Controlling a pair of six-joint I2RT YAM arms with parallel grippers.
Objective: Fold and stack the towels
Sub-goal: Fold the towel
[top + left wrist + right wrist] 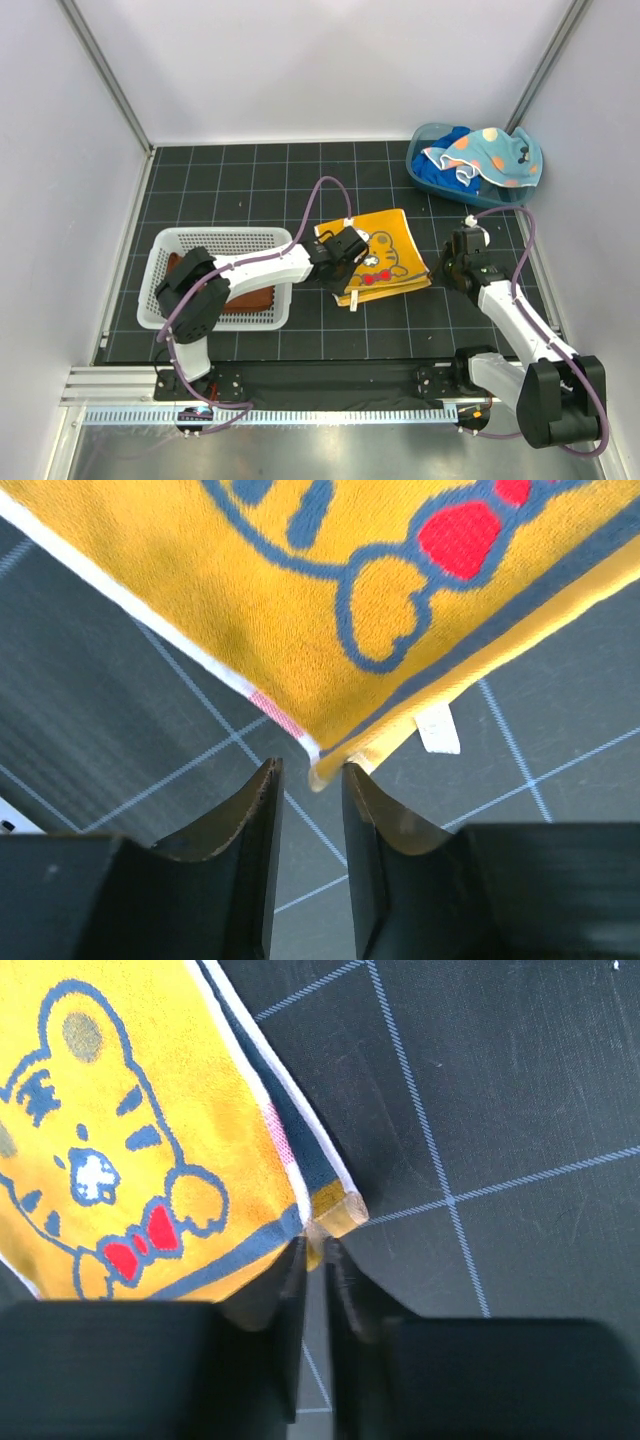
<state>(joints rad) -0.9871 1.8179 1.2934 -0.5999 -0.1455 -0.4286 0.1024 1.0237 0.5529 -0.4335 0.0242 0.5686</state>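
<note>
The yellow-orange towel [380, 258] is lying folded and flat near the middle of the black gridded mat [300, 190], with its tiger print facing up. The left gripper [340, 250] is sitting over the towel's left edge. In the left wrist view its fingers [262, 805] are standing narrowly apart, with mat showing through the gap. The towel's corner is lying just at the tips, not pinched.

The right gripper [458, 265] is sitting just beside the towel's right corner. In the right wrist view its fingers [290, 1280] are showing only a thin slit with a sliver of yellow at the mouth. Whether they are pinching that corner cannot be told.

The rust-brown towel [252, 298] is lying inside the white mesh basket [215, 234] at the left. The spotted light blue towel [490, 155] is draping over the blue tub [413, 162] at the far right, with the royal blue towel [440, 172] bunching in the tub beside it
</note>
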